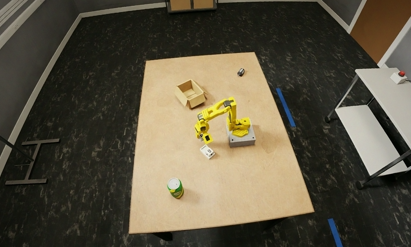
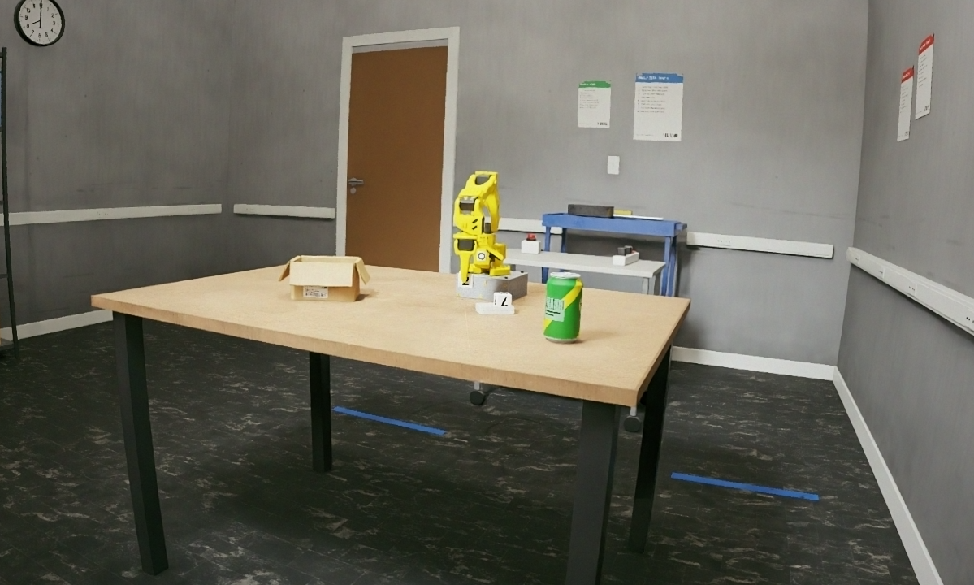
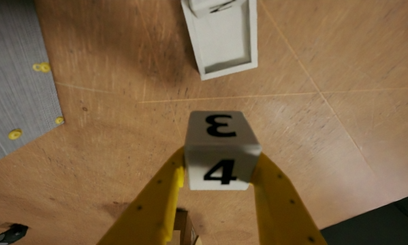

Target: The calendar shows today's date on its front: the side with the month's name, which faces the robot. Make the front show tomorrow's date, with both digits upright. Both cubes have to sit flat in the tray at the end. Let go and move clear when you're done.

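Our gripper [image 1: 203, 139] [image 2: 465, 279] [image 3: 218, 170] part-open, clamped on one cube [image 3: 222, 151], apart from the tray [image 1: 204, 149] [image 2: 491, 309] [image 3: 226, 73], second cube [image 1: 209, 151] [image 2: 503, 300] [image 3: 208, 7] in the tray, we note.

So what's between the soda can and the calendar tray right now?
Only bare tabletop shows between the soda can and the calendar tray; the top view shows that stretch.
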